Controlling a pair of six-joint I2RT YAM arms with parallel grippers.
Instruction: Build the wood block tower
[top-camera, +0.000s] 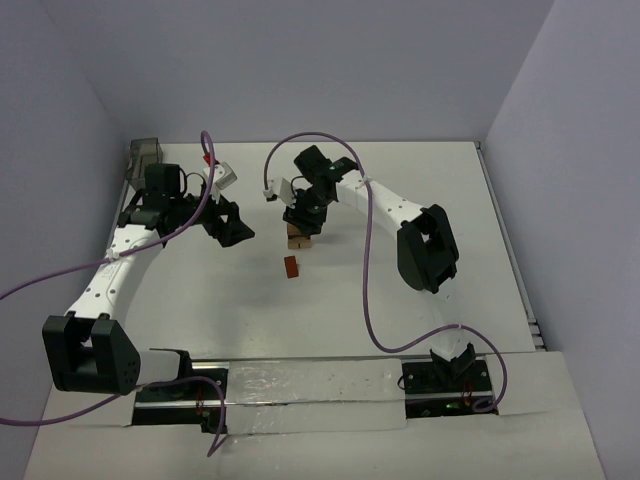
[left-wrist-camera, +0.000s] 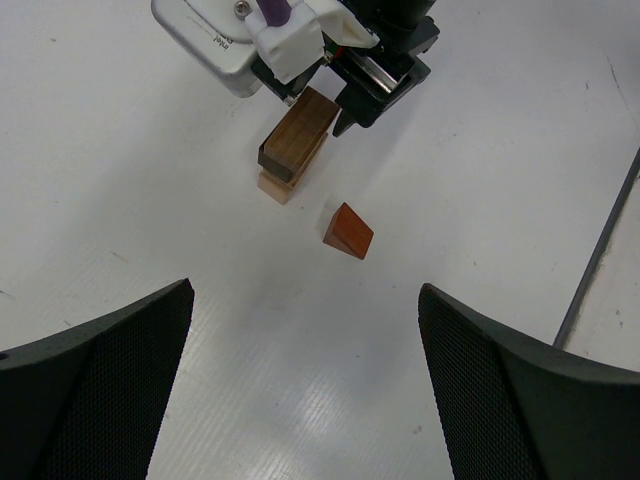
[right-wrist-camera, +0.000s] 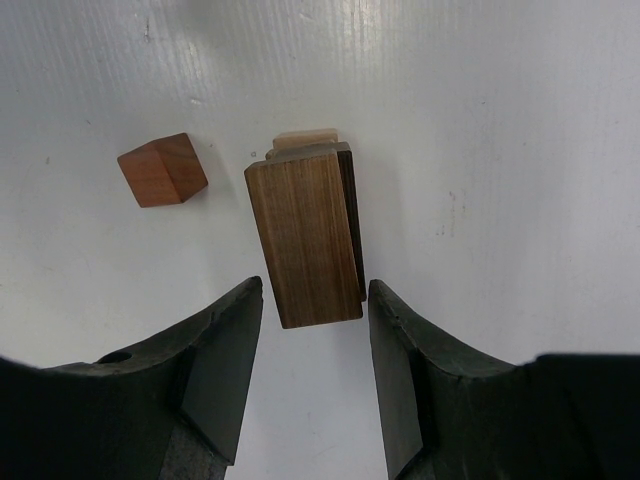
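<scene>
One dark block (right-wrist-camera: 305, 235) atop one tan block (right-wrist-camera: 305, 138), one wedge (right-wrist-camera: 162, 170) beside. My right gripper (right-wrist-camera: 315, 295) straddles the dark block, jaws spread; my left gripper (left-wrist-camera: 305, 320) gapes too. One container (top-camera: 146, 152), contents hidden.

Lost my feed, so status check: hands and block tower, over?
Left hand open, empty. Right hand open, straddling dark block stacked on tan block. Reddish wedge loose beside them, not yet placed. Nothing in between.
</scene>
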